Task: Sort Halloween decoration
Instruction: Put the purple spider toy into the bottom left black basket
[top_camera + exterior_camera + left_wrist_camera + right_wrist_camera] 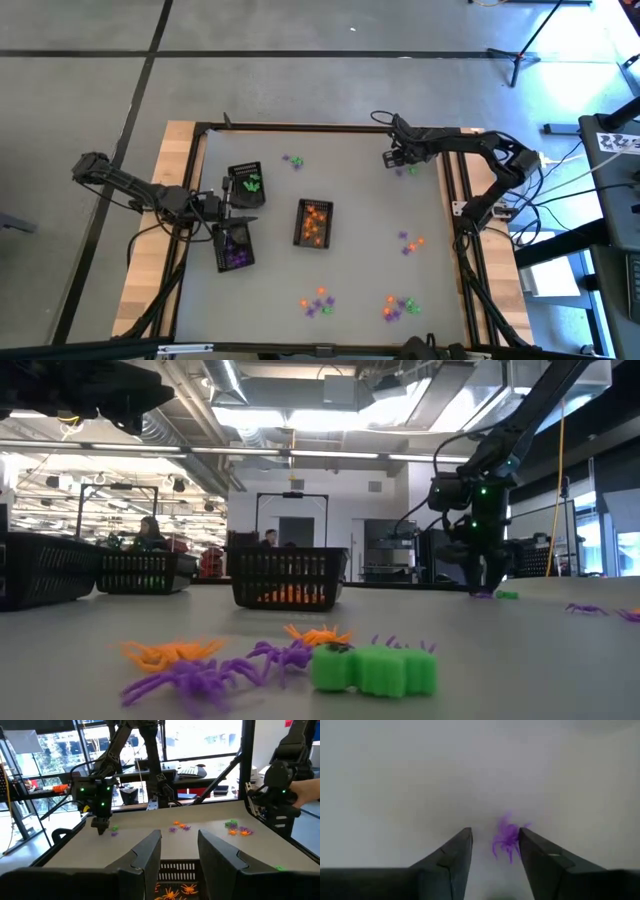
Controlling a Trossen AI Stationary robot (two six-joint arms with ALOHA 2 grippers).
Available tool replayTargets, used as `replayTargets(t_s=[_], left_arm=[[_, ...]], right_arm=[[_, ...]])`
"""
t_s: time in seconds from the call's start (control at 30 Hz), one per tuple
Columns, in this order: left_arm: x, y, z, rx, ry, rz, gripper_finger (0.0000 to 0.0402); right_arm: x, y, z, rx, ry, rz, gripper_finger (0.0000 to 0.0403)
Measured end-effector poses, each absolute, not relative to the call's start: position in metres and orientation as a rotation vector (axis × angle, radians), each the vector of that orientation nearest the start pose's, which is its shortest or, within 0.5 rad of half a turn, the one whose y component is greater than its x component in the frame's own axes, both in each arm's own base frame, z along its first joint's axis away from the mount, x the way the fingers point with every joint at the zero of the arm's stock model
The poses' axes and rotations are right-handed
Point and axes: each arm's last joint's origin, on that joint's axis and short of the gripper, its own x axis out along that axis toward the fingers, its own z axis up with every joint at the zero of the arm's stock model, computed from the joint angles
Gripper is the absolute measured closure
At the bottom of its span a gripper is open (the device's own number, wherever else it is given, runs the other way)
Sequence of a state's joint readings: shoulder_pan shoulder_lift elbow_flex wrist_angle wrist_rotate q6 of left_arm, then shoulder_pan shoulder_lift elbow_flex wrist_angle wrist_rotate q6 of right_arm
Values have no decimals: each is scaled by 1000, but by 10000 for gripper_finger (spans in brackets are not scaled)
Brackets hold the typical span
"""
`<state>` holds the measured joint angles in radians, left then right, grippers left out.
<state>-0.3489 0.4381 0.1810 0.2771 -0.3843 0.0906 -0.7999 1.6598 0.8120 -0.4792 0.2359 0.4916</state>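
Grey table (350, 200), right gripper (495, 851) fingers parted around a purple spider (506, 839) (left gripper (179, 851) likewise parted, empty).

From my station I see the table (350, 200), pale grey with a black frame and wooden edging, standing on a grey concrete floor (300, 80) crossed by dark seams. Beyond the table, ceiling lights (300, 410) glare under exposed ducts. Past its far edge, large windows (200, 740) let in daylight.
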Motion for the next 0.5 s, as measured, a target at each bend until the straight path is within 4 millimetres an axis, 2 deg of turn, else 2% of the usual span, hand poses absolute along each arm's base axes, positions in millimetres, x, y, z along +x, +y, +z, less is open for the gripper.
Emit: replayTargets(t_s=[0.1,0.17,0.43,0.5], left_arm=[[124,-34,213,85,-14,36,279],[124,-34,212,86,-9,36,279],[124,-33,212,86,-9,36,279],[124,-33,212,86,-9,36,279]], right_arm=[[186,-201,124,764,1123,-1203,233],[187,-201,123,761,1127,-1200,248],[187,-200,123,741,1149,-1150,379],[187,-200,125,734,1149,-1144,394]])
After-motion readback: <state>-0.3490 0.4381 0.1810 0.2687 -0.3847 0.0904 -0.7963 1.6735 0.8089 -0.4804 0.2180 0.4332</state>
